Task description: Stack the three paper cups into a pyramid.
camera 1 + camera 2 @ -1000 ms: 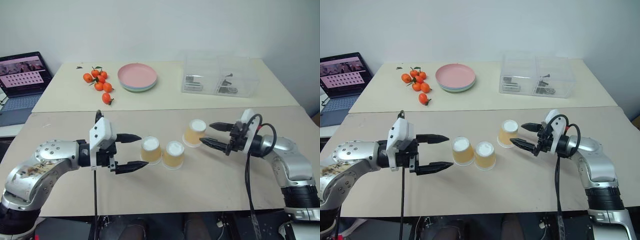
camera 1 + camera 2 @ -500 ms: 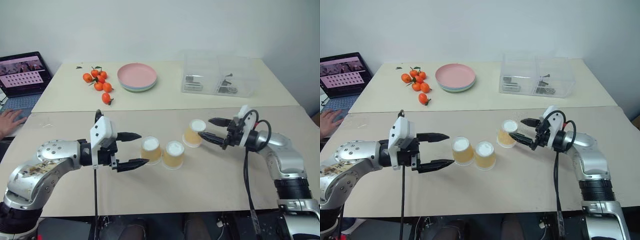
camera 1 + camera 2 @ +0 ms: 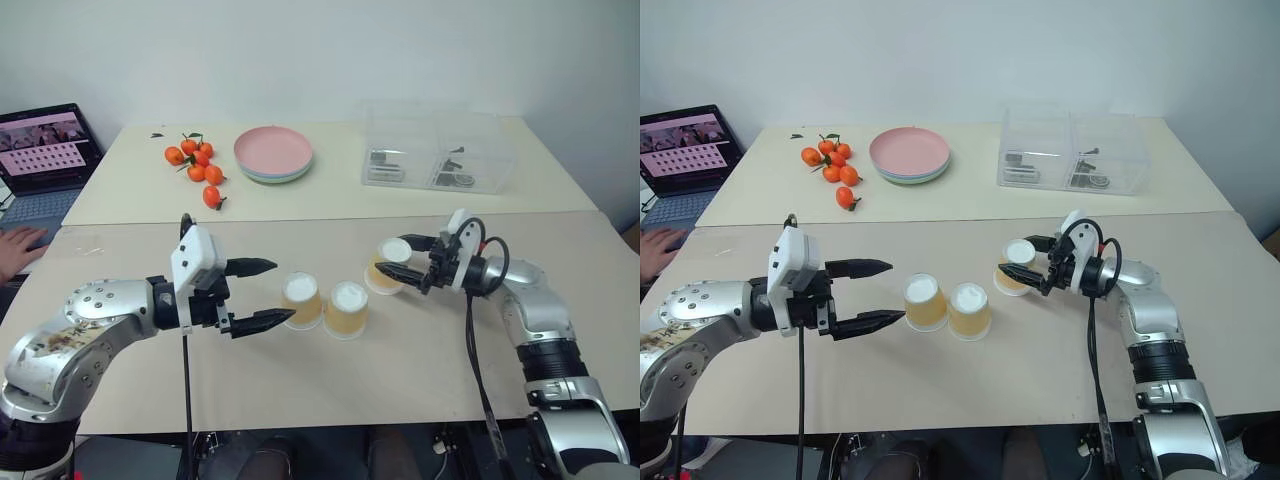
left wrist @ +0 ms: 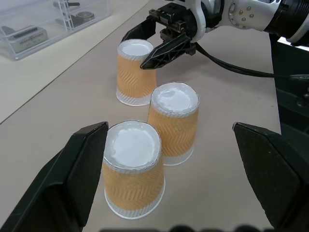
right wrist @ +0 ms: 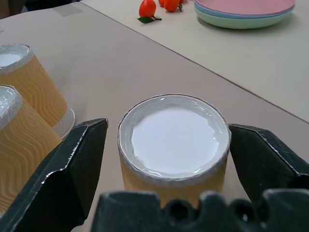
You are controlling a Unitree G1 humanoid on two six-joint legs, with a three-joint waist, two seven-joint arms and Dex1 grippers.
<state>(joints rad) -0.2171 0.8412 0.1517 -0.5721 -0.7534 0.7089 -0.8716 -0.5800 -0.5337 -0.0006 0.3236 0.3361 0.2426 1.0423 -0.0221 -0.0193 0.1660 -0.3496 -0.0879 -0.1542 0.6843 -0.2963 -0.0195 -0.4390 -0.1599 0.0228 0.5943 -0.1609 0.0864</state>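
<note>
Yellow-orange paper cups, three alike, stand upside down with their white bases up on the pale near desk [image 3: 420, 380]. Two of them, the left cup [image 3: 301, 300] and the middle cup [image 3: 347, 309], sit just beside each other and look to be touching or nearly so, forming what could serve as the bottom row of the pyramid. The third cup [image 3: 388, 265] stands apart from them, farther back and toward the robot's right. The right tool [image 3: 400, 261] has its two black fingers on either side of this third cup near its top; in the right wrist view a small gap shows on the left side only, and the fingers are still wide open around the cup, not yet pressing it, and no grip is certain. The left tool [image 3: 262, 293] hovers wide open just to the left of the left cup, holding nothing. For the step in hand, a good grasp would close gently on the upper wall, enough to lift without crushing the thin paper, then raise the cup straight and clear of the pair before centring it over the seam between them. Farther back, on a second desk, lie tangerines [image 3: 196, 167], stacked plates [image 3: 274, 154] and a clear box [image 3: 438, 151]; a laptop [image 3: 42, 165] sits at the far left.
</note>
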